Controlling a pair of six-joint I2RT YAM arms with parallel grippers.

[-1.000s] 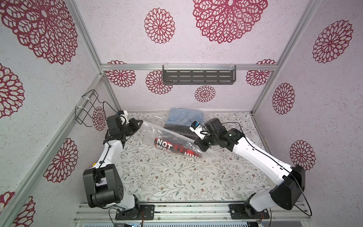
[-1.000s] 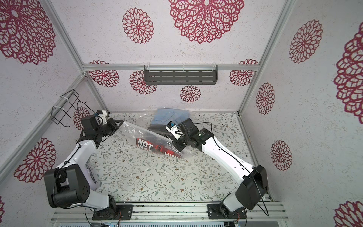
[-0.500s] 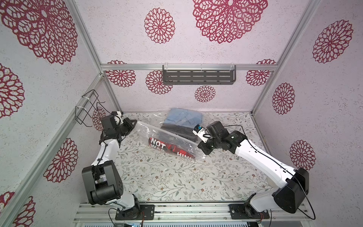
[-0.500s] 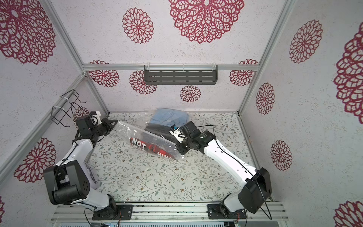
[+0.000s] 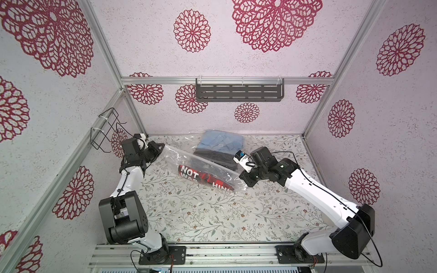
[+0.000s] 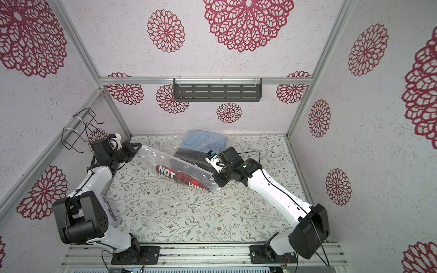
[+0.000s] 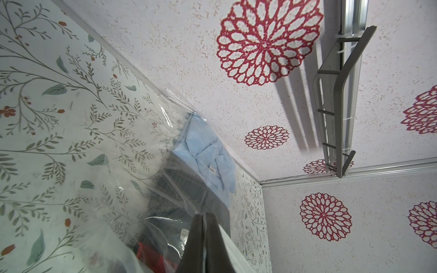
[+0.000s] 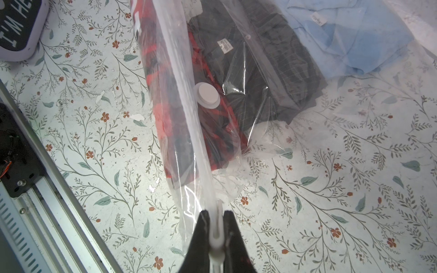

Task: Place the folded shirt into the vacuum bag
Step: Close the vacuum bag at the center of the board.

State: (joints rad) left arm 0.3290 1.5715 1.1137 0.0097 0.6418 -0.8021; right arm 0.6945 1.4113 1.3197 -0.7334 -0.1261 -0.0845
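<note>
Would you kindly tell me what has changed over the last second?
The left gripper drew its end of the vacuum bag leftward; the right gripper pulled its end nearer the front. The red printed shirt shifted left with the bag. Both grips and the blue shirt stayed.

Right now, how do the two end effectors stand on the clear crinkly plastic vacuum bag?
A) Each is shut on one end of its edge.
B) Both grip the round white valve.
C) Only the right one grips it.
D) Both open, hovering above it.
A: the left end effector and the right end effector are each closed on the edge of the clear crinkly plastic vacuum bag, which spans between them.
</note>
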